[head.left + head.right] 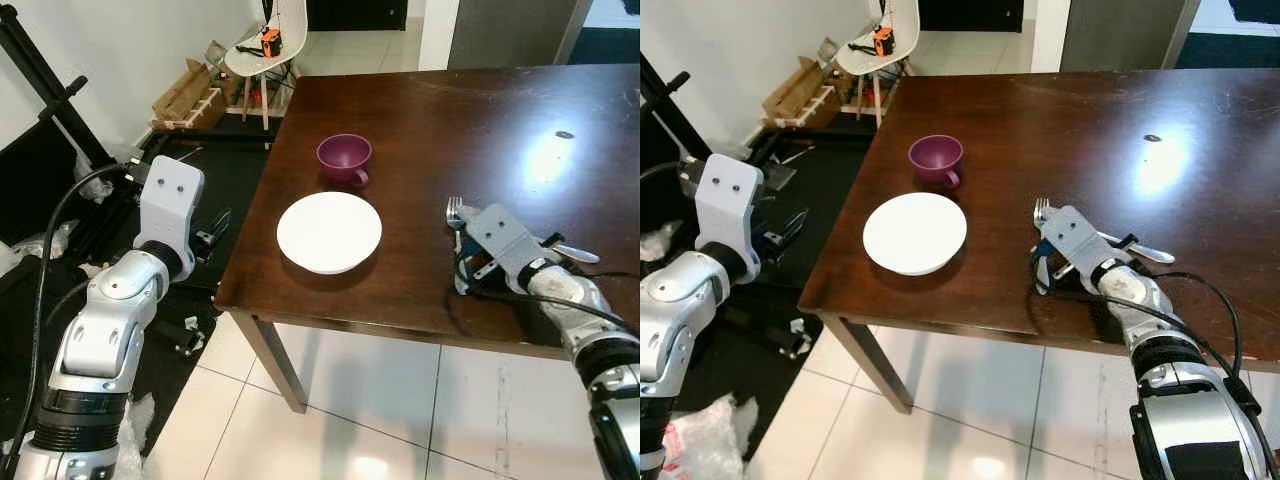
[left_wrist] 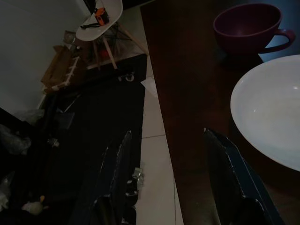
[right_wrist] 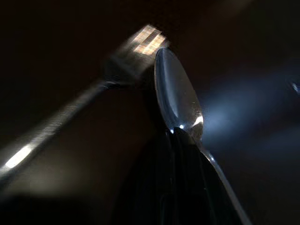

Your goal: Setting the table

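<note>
On the dark wooden table (image 1: 450,110) we have the place half laid: a white plate (image 1: 329,231) sits near the front edge with a purple cup (image 1: 344,158) just behind it, so a seated person would find both straight ahead; our right gripper (image 1: 462,262) rests low on the tabletop to the right of the plate, beside a fork (image 1: 454,211) whose tines point away from us, which is the side cutlery belongs on; in the right wrist view a spoon (image 3: 178,101) runs out along the line of our fingers, its bowl close by the fork's tines, and we judge that we are grasping it to lay it parallel, though the view is dark and we cannot be sure the jaws are clenched on it; our left gripper (image 2: 168,183) hangs off the table's left edge, fingers spread and holding nothing, kept clear of the crockery.
</note>
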Tool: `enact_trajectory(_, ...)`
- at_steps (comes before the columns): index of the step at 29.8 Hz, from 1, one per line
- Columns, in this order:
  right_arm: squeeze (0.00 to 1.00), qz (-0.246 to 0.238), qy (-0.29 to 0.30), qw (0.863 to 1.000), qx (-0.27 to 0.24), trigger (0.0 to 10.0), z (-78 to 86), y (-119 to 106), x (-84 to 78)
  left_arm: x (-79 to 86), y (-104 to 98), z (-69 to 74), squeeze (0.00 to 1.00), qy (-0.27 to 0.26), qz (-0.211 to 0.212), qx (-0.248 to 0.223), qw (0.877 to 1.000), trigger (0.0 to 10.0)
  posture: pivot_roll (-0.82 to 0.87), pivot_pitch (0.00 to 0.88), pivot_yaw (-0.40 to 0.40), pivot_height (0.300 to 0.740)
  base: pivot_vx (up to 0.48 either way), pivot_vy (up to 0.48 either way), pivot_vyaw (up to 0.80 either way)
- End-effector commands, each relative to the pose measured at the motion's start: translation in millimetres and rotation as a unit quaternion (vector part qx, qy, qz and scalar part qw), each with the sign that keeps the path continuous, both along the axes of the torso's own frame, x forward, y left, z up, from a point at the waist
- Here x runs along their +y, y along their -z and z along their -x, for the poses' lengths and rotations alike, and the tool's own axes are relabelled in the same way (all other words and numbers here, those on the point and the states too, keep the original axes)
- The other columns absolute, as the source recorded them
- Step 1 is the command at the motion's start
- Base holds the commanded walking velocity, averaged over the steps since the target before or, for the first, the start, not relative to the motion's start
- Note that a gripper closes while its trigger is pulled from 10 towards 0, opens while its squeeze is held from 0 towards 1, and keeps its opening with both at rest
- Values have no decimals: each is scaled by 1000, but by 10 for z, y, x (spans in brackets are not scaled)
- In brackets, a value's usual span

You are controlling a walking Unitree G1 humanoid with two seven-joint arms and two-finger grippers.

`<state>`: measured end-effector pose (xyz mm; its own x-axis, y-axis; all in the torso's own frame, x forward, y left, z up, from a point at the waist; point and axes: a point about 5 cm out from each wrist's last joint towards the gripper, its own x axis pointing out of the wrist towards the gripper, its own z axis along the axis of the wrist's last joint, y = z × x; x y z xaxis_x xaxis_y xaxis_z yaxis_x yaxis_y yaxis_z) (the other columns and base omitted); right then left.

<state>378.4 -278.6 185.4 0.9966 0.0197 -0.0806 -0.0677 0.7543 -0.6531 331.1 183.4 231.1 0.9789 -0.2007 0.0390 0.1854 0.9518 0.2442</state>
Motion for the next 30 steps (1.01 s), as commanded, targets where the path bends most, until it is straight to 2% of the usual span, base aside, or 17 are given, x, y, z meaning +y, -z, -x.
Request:
enact_trajectory(1, 0, -32, 16, 999, -9, 627, -25, -61, -19, 41, 45, 7, 0, -6, -2, 8, 1000, 10000, 130, 117, 265, 740, 0, 0, 0)
enact_trajectory(2, 0, -60, 24, 998, -12, 627, -37, -108, -42, 33, 51, 4, 0, -6, -1, 8, 1000, 10000, 117, 116, 264, 740, 0, 0, 0)
enact_trajectory(3, 0, -108, 31, 994, -15, 10000, -50, -154, -63, 22, 57, 1, 0, -4, 0, 8, 1000, 10000, 117, 116, 264, 740, 0, 0, 0)
enact_trajectory(4, 0, -149, 34, 988, -15, 10000, -59, -181, -76, 9, 62, -3, 0, -3, 1, 9, 1000, 10000, 111, 117, 262, 740, 0, 0, 0)
enact_trajectory(5, 0, -149, 34, 988, -15, 10000, -59, -181, -76, 9, 62, -3, 0, -3, 1, 9, 1000, 10000, 111, 117, 262, 740, 0, 0, 0)
enact_trajectory(7, 0, -221, 31, 975, -16, 10000, -73, -211, -74, -13, 66, -10, 0, -1, 4, 9, 1000, 10000, 106, 117, 261, 740, 0, 0, 0)
enact_trajectory(9, 0, -269, 26, 963, -18, 10000, -85, -227, -60, -24, 67, -15, 0, 0, 5, 8, 1000, 10000, 105, 118, 260, 740, 0, 0, 0)
enact_trajectory(13, 0, -307, 22, 951, -16, 10000, -101, -229, -29, -27, 65, -18, 0, 0, 5, 8, 1000, 10000, 106, 118, 259, 740, 0, 0, 0)
enact_trajectory(16, 0, -312, 22, 950, -15, 10000, -109, -241, -20, -24, 62, -17, 0, 0, 6, 7, 1000, 10000, 108, 118, 258, 740, 0, 0, 0)
enact_trajectory(17, 0, -295, 25, 955, -19, 10000, -108, -263, -34, -21, 61, -16, 0, -1, 7, 7, 1000, 10000, 108, 118, 258, 740, 0, 0, 0)
enact_trajectory(19, 0, -218, 32, 974, -44, 10000, -95, -361, -90, -11, 65, -10, 0, -2, 7, 7, 1000, 10000, 108, 118, 258, 740, 0, 0, 0)
enact_trajectory(20, 0, -156, 42, 985, -56, 10000, -79, -417, -138, -6, 70, -9, 0, -3, 7, 7, 1000, 10000, 108, 118, 258, 740, 0, 0, 0)
enact_trajectory(21, 0, -156, 42, 985, -56, 10000, -79, -417, -138, -6, 70, -9, 0, -3, 7, 7, 1000, 10000, 108, 118, 258, 740, 0, 0, 0)
enact_trajectory(23, 0, -88, 55, 992, -69, 10000, -53, -483, -206, -6, 74, -9, 0, -3, 7, 8, 1000, 10000, 102, 123, 258, 740, 0, 0, 0)
enact_trajectory(24, 0, -46, 78, 993, -80, 10000, -13, -525, -306, -8, 76, -11, 0, -2, 7, 9, 1000, 10000, 98, 127, 262, 740, 0, 0, 0)
enact_trajectory(27, 0, -14, 107, 991, -74, 10000, 47, -483, -428, -10, 74, -17, 0, -1, 7, 10, 1000, 10000, 97, 130, 267, 740, 0, 0, 0)
enact_trajectory(30, 0, -10, 129, 990, -58, 10000, 107, -383, -524, -3, 66, -22, 0, 0, 6, 10, 1000, 10000, 98, 134, 276, 740, 0, 0, 0)
